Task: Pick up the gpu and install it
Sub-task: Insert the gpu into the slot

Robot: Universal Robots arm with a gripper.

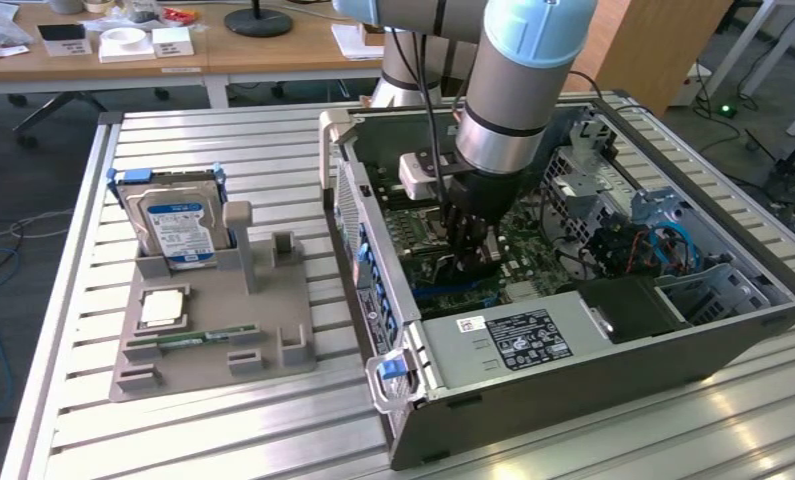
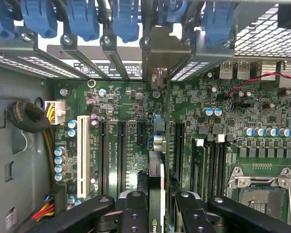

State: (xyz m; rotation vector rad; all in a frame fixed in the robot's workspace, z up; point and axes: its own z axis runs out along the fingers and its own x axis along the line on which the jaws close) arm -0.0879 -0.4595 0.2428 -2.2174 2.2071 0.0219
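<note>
My gripper point(image 1: 473, 258) reaches down into the open computer case point(image 1: 411, 210), just above the green motherboard point(image 2: 121, 111). It is shut on the gpu point(image 2: 156, 170), which the wrist view shows edge-on between the two black fingers point(image 2: 136, 208). The card stands upright over the motherboard's long expansion slots point(image 2: 177, 145). Its silver end bracket point(image 2: 157, 53) lies against the case's rear slot openings, between the metal slot covers. In the exterior view the gripper hides most of the card.
A grey holder tray point(image 1: 217, 345) at the exterior view's left carries a hard drive with a blue-white label point(image 1: 177, 225), a silver processor point(image 1: 164, 307) and a green memory stick point(image 1: 190, 340). Inside the case are a power supply point(image 1: 531, 335), cables point(image 1: 637, 245) and blue slot latches point(image 2: 82, 19).
</note>
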